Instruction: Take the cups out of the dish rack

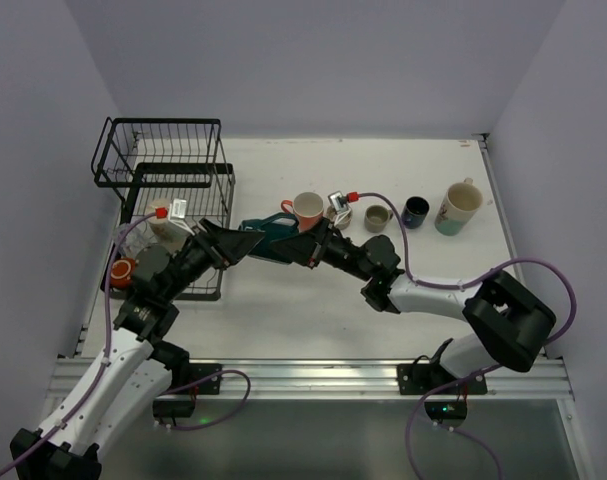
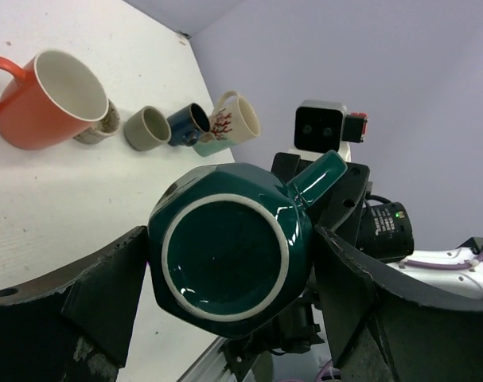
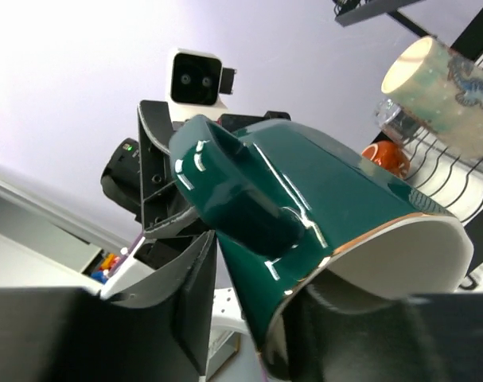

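Note:
A dark teal cup [image 1: 268,236] hangs above the table between my two grippers. My left gripper [image 1: 239,243] is shut on its body; in the left wrist view the cup's base [image 2: 225,259] faces the camera, with a finger on either side. My right gripper [image 1: 299,246] is closing on the cup's rim [image 3: 360,239], one finger inside and one outside beside the handle. The black wire dish rack [image 1: 173,160] stands at the far left. It holds an orange cup [image 1: 123,270], a beige cup [image 3: 440,79] and a clear glass tumbler [image 3: 391,119].
On the table to the right stand an orange-red mug [image 1: 306,209], a grey-olive cup [image 1: 377,217], a dark blue cup [image 1: 415,211] and a cream mug [image 1: 460,205]. They also show in the left wrist view, the orange-red mug [image 2: 54,99] nearest. Walls close in the table.

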`<action>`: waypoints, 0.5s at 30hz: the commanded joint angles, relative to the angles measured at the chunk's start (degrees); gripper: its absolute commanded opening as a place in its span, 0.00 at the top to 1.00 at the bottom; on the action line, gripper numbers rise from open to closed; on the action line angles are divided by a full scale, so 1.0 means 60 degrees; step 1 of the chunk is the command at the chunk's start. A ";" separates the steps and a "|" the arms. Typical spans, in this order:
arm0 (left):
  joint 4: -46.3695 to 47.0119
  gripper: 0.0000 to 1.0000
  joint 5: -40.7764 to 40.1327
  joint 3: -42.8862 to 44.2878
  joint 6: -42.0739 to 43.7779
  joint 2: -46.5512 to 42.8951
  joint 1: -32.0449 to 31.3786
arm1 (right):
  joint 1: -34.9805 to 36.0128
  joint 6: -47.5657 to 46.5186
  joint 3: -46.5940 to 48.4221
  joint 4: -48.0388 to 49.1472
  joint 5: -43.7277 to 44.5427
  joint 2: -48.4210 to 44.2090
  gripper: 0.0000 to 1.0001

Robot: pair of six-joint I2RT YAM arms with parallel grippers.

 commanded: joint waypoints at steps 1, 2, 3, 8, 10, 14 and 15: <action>0.1135 0.70 0.0678 -0.0064 -0.0158 -0.0169 -0.0073 | 0.0060 -0.0002 0.0352 0.1253 -0.0011 0.0098 0.69; 0.1135 0.57 0.0693 -0.0093 -0.0114 -0.0199 -0.0073 | 0.0060 -0.0016 0.0294 0.1327 -0.0011 0.0083 0.79; 0.1106 0.49 0.0707 -0.0137 0.0046 -0.0228 -0.0073 | 0.0060 -0.0016 0.0235 0.1401 0.0018 -0.0004 0.83; 0.0304 0.08 0.0649 0.0169 0.1100 -0.0404 -0.0073 | 0.0016 -0.0250 -0.0291 0.1489 0.0077 -0.0765 1.00; -0.0137 0.00 0.0576 0.0490 0.1861 -0.0462 -0.0073 | -0.0187 -0.0163 -0.0497 0.1504 0.0034 -0.1261 1.00; -0.0724 0.00 0.0751 0.0653 0.2712 -0.0696 -0.0073 | -0.0774 0.0364 -0.0820 0.1533 -0.0404 -0.1863 1.00; -0.0798 0.00 0.0809 0.0668 0.3003 -0.0740 -0.0087 | -0.0862 0.0554 -0.0805 0.1548 -0.0522 -0.1952 1.00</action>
